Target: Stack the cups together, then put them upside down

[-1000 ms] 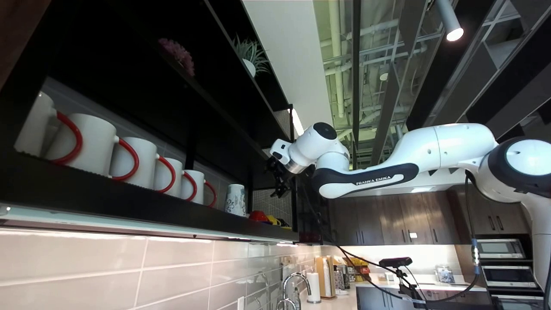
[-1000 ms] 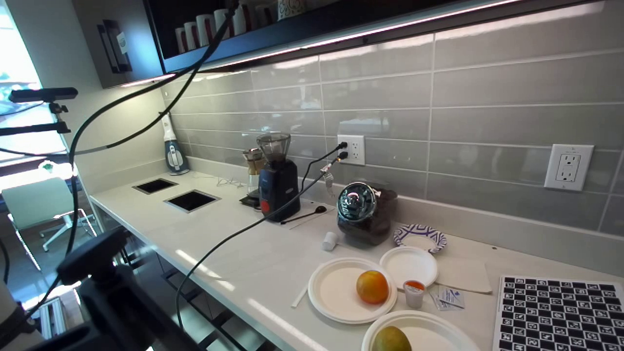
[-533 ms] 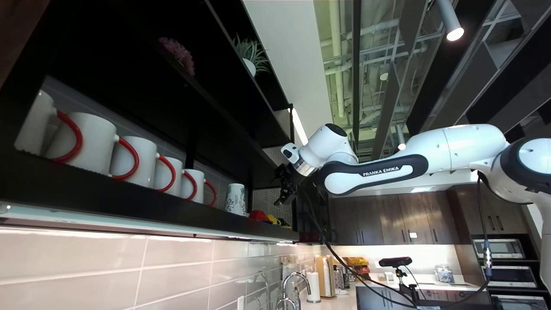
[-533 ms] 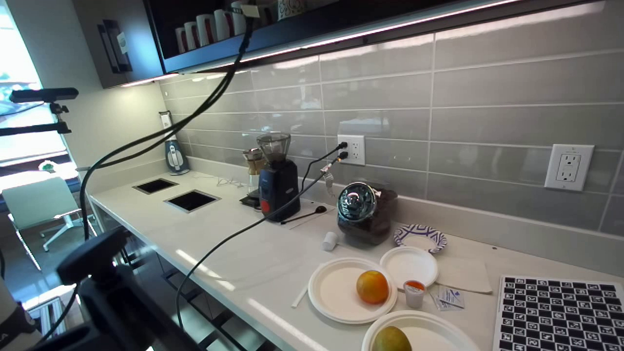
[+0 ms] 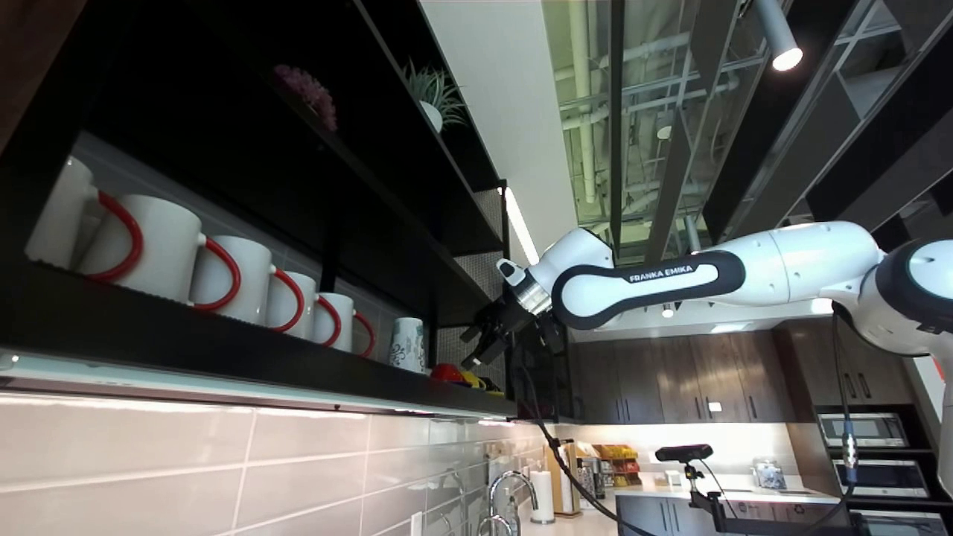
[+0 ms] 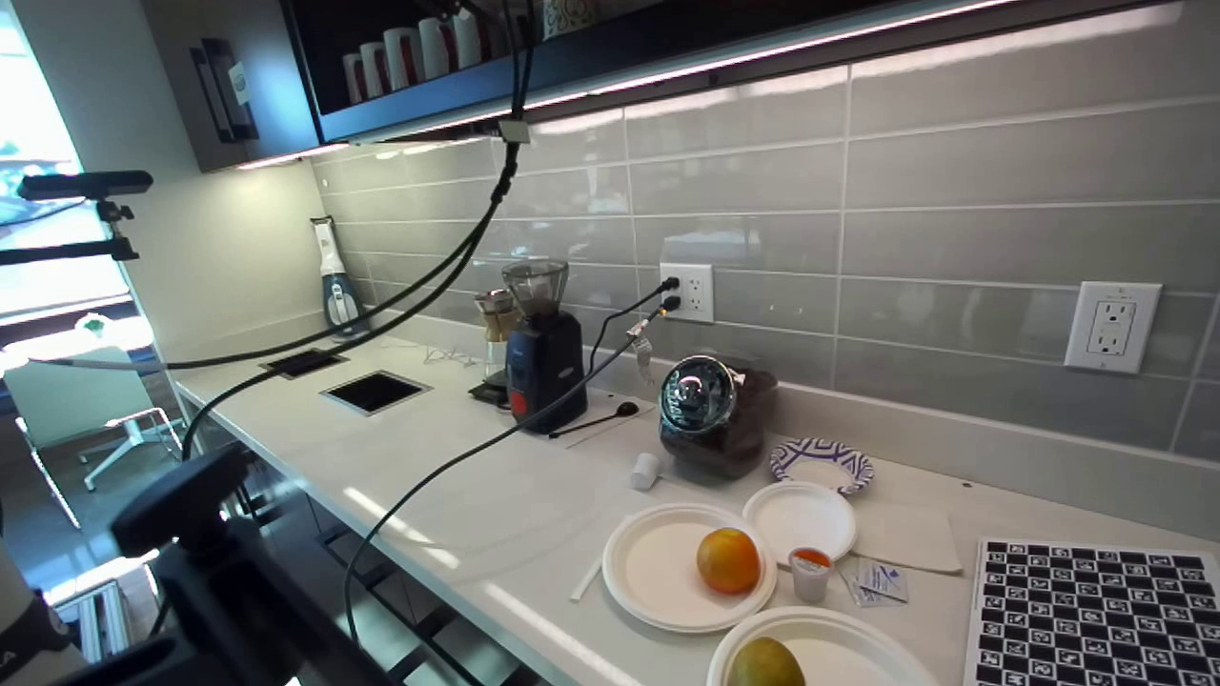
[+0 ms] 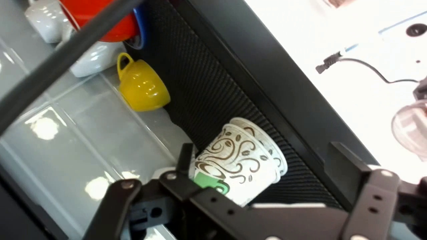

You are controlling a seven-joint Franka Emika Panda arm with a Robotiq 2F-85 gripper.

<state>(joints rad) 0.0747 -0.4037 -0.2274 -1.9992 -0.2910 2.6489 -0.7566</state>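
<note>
Pale cups (image 7: 230,153) with brown swirls and a green mug print appear in the wrist view. Two rims show close together, one cup nested over another. They rest rim down on the shelf's black ribbed mat. In an exterior view the patterned cup stack (image 5: 407,345) stands wide end down on the shelf; another exterior view cuts the patterned cup (image 6: 569,15) off at the top. My gripper (image 5: 474,350) is right of the stack, apart from it, its fingers pointing toward it. In the wrist view the gripper (image 7: 267,165) is wide open, the stack appearing between its fingers, nearer the left one.
White mugs with red handles (image 5: 223,279) line the shelf left of the stack. A yellow cup (image 7: 143,86) and a red mug (image 7: 103,23) lie on the other side. The shelf's front edge (image 7: 283,70) runs close by; another shelf (image 5: 417,246) hangs above.
My gripper has come lower and turned, so its fingers now point left toward the cup stack. The arm's cables have swung right in an exterior view. The cups have not moved.
</note>
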